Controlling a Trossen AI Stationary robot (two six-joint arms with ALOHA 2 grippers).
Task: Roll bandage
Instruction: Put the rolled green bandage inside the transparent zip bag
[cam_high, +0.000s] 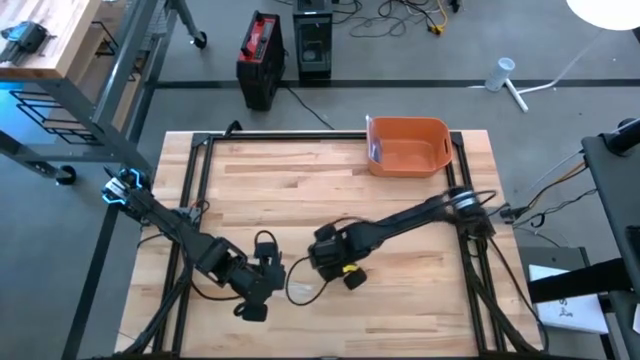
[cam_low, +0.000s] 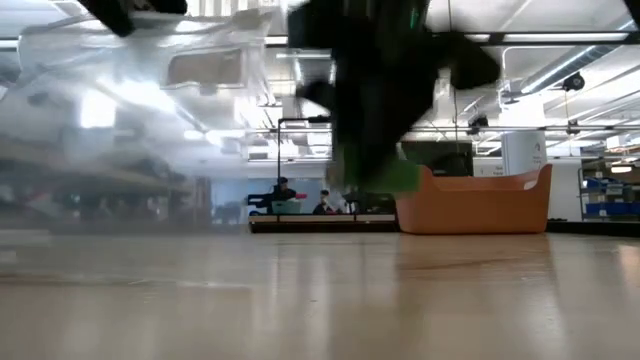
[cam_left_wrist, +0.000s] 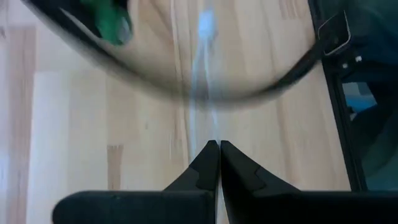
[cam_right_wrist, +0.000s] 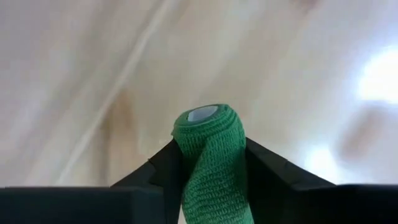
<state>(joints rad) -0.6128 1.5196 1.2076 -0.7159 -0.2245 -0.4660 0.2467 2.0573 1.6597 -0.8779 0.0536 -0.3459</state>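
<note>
Right hand (cam_right_wrist: 208, 163) clamped the green woven bandage roll (cam_right_wrist: 210, 149), its axis pointing forward; left hand (cam_left_wrist: 219, 163) pinched shut beside it above the pale wooden table (cam_high: 300, 180).

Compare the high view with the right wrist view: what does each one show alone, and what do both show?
Only the high view shows the orange bin, the left hand and both arms. Only the right wrist view shows the green bandage roll clamped between the right hand fingers. Both show the wooden table.

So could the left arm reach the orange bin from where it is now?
Probably not easily: the orange bin sits at the far right edge, while the left gripper is at the near edge, with the right arm's gripper between.
</note>
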